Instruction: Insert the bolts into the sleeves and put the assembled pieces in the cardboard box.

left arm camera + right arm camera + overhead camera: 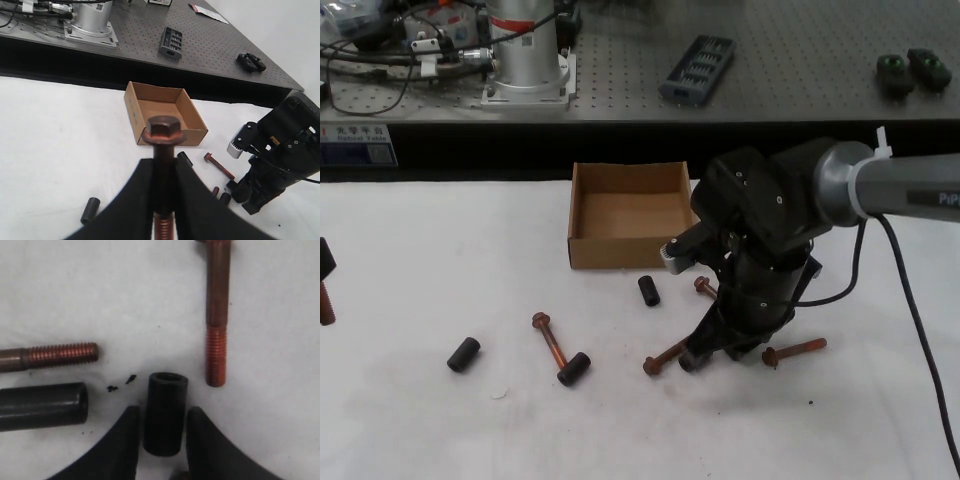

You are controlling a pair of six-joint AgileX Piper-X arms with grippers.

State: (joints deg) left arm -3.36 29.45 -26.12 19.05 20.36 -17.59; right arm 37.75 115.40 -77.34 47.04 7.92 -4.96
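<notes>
bolt [162, 131] in left jaws, tip cut off | sleeve [165, 412] between right jaws

Left gripper [162, 167]: both black fingers closed on the shank of a copper-coloured hex-head bolt [163, 131]. The head protrudes past the fingertips and the threaded end sits back between the fingers.

White worktop [60, 140] beyond: open brown cardboard box [134, 112], open side up. Near its front wall lie a short black cylindrical sleeve [185, 159] and a loose copper bolt [218, 166]. A second black sleeve [90, 210] lies well apart from the box. The right arm's black wrist housing [285, 145] sits low over the worktop, just beside the loose bolt.
</notes>
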